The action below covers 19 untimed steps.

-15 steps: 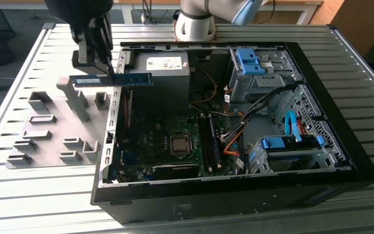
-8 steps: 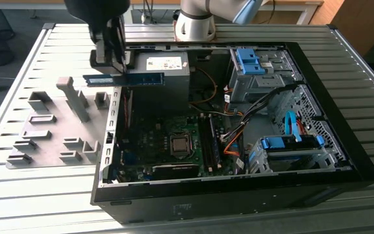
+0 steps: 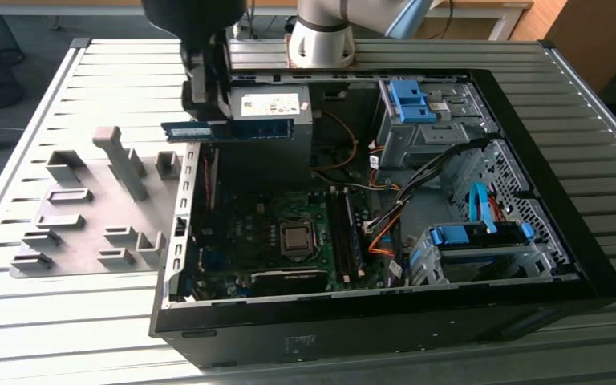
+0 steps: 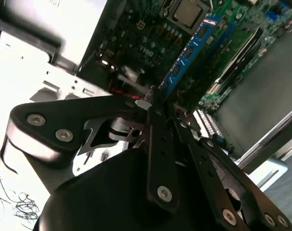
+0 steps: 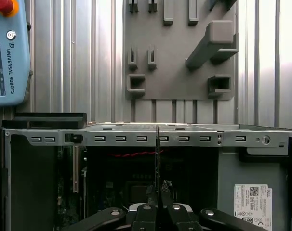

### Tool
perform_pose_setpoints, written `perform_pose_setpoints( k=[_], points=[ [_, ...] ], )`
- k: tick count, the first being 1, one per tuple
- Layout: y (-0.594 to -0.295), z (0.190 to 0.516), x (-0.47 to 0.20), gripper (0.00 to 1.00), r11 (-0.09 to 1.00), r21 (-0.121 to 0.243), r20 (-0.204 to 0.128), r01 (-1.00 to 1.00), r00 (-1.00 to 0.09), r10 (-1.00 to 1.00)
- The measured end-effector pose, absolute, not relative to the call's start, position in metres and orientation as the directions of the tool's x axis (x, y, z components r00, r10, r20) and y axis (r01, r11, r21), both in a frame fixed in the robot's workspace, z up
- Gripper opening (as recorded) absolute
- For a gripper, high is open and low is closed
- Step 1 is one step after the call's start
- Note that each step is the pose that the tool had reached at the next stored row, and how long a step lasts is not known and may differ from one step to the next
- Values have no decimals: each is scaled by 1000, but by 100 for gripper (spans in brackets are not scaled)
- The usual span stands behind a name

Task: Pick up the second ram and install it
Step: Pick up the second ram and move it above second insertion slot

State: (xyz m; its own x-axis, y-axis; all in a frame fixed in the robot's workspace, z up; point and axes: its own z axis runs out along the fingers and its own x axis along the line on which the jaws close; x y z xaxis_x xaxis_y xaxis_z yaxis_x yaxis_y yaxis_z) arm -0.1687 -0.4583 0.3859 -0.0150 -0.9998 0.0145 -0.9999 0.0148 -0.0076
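Note:
In the exterior view the second ram (image 3: pixel 185 131), a thin blue-green stick, hangs level in the air over the rear left wall of the open computer case (image 3: pixel 394 309). My gripper (image 3: pixel 206 122) is shut on it from above. The second wrist view shows the stick (image 4: pixel 192 48) with its dark chips running out from my gripper (image 4: pixel 154 98) above the green motherboard (image 4: pixel 232 43). Seen edge-on in the first wrist view, the ram (image 5: pixel 158 154) rises as a thin line from my gripper (image 5: pixel 158 191). The black memory slots (image 3: pixel 340 233) lie lower down inside the case, beside the processor socket (image 3: pixel 296 237).
A grey fixture plate (image 3: pixel 99 212) with upright holders lies on the slatted table at the exterior view's left of the case. Blue drive cages (image 3: pixel 474 241) and orange cables (image 3: pixel 383 233) fill the case's other side. A teach pendant (image 5: pixel 8 53) rests on the table.

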Motion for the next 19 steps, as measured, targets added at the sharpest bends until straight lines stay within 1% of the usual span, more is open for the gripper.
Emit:
perform_pose_setpoints(
  k=[19],
  points=[
    [-458, 385, -104, 14, 15, -8, 14, -1000, -15, -1000]
  ],
)
